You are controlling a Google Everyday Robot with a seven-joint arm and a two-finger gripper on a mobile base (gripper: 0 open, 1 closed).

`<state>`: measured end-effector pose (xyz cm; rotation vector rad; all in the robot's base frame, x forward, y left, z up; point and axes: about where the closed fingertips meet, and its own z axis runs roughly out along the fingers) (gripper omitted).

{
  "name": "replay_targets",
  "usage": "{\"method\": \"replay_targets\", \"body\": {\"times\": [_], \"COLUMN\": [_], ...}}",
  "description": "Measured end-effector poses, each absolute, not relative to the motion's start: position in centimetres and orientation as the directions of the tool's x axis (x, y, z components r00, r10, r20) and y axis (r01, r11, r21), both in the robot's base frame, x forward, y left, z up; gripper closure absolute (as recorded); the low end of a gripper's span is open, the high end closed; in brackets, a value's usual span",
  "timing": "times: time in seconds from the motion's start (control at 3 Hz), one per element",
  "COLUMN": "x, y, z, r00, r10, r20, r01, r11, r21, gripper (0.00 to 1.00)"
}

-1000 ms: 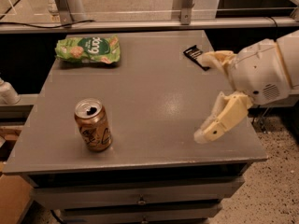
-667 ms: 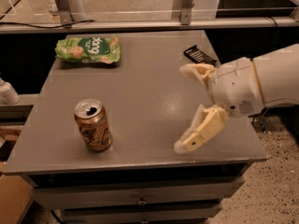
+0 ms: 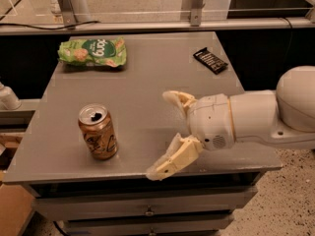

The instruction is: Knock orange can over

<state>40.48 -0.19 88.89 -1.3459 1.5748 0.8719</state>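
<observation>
The cream two-finger claw (image 3: 166, 132) has swept leftward over the grey flat-topped table (image 3: 147, 77), fingers spread wide. The small shiny orange-gold can (image 3: 98, 132) stands upright to its left, untouched: this looks like the approach. Next, a sideways shove. The table's front edge sits under its lower finger; open room lies beyond the can.

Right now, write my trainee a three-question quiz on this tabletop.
1. True or false: the orange can stands upright on the table.
2. The end effector is: A) open, over the table's near edge, apart from the can; B) shut on the can; C) behind the table.
3. Which item lies at the table's far left corner?
Key: 1 true; 2 A; 3 the green snack bag.
</observation>
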Motion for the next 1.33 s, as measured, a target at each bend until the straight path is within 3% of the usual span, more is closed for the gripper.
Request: {"method": "replay_targets", "body": {"times": [1.0, 1.33], "x": [39.9, 40.3], "y": [6.4, 8.7], "z": [88.1, 88.7], "r00": [-0.156, -0.148], "r10": [-0.069, -0.067], "r20": [-0.985, -0.987], "r01": [-0.955, -0.952], "r11": [0.266, 0.282], "r21": [0.133, 0.124], "gripper": [0.00, 0.00]}}
